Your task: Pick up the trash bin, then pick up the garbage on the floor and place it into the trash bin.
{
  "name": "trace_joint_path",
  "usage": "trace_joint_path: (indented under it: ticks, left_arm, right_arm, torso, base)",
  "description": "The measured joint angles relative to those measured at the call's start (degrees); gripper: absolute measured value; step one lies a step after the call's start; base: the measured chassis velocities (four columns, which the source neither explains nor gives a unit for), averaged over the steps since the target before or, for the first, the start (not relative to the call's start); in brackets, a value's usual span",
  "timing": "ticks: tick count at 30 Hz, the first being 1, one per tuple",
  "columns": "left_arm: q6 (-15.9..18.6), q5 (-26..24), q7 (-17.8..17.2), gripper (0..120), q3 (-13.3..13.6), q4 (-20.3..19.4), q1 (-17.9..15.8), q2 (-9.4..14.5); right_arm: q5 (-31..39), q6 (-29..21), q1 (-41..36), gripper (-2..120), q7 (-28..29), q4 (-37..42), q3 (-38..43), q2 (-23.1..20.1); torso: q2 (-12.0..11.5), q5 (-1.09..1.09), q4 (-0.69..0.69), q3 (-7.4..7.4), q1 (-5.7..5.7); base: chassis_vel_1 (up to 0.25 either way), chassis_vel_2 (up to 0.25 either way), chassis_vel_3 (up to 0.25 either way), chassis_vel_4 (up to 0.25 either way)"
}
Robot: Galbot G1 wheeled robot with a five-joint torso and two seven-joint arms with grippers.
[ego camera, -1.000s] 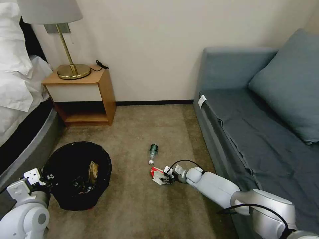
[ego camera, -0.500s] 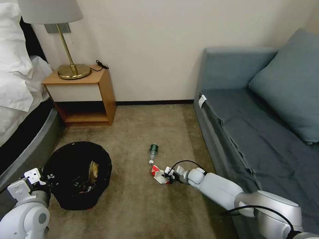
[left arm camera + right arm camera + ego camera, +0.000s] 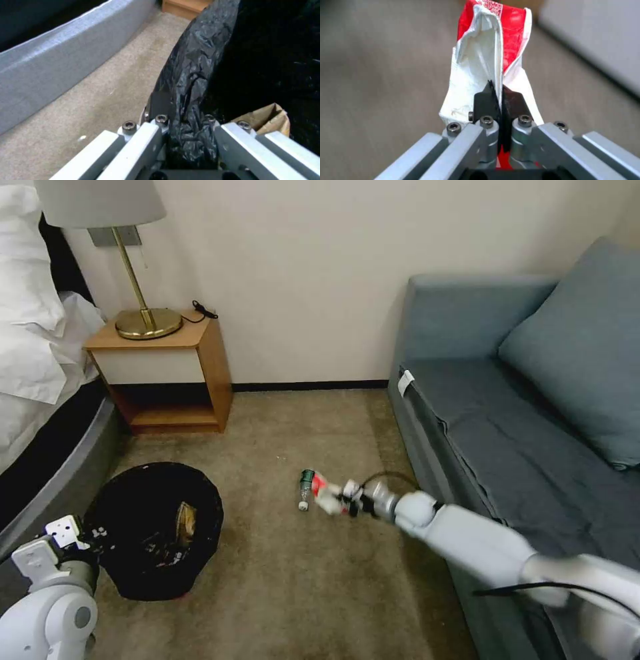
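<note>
The black trash bin (image 3: 157,530) with its glossy liner stands on the carpet at my left. My left gripper (image 3: 92,535) is shut on its near rim; the left wrist view shows the liner (image 3: 191,82) pinched in the left gripper (image 3: 182,111). A tan paper bag (image 3: 266,120) lies inside the bin. My right gripper (image 3: 339,503) is shut on the red-white packet (image 3: 322,490) and holds it off the floor, just beside the small clear bottle (image 3: 307,488) lying on the carpet. In the right wrist view the packet (image 3: 486,57) hangs crumpled from the right gripper (image 3: 498,93).
A blue-grey sofa (image 3: 520,447) runs along the right. A wooden nightstand (image 3: 167,373) with a brass lamp (image 3: 143,317) stands at the back left, and the bed's grey base (image 3: 50,62) lies close beside the bin. Open carpet (image 3: 293,593) separates bin and sofa.
My right gripper has lifted the red-white packet off the carpet and carried it up, towards the bottle. The bin and my left gripper have stayed put.
</note>
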Motion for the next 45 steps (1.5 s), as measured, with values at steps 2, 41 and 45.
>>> trace_joint_path:
  ticks: [2,41,45]
  left_arm:
    - [0.16,0.01,-0.06,3,0.2,-0.12,-0.13,-0.03]
    - [0.94,-0.15,-0.31,3,2.12,-2.57,-0.49,-1.33]
    - [0.94,-0.11,-0.3,3,2.17,-2.32,-0.53,-1.35]
  right_arm:
    - [4.18,-2.12,1.45,0,2.41,7.77,1.59,-0.33]
    - [13.66,-6.04,7.12,30,20.46,14.53,-19.35,19.29]
    - [14.37,-6.18,6.65,48,21.46,17.89,-17.21,18.0]
  torso:
    - [0.0,0.02,0.02,0.0,0.0]
    - [-0.01,0.01,0.0,0.0,0.0]
    - [-0.01,0.01,0.01,0.0,0.0]
  base:
    - [0.0,0.0,0.0,0.0]
    - [0.0,0.0,0.0,0.0]
    - [0.0,0.0,0.0,0.0]
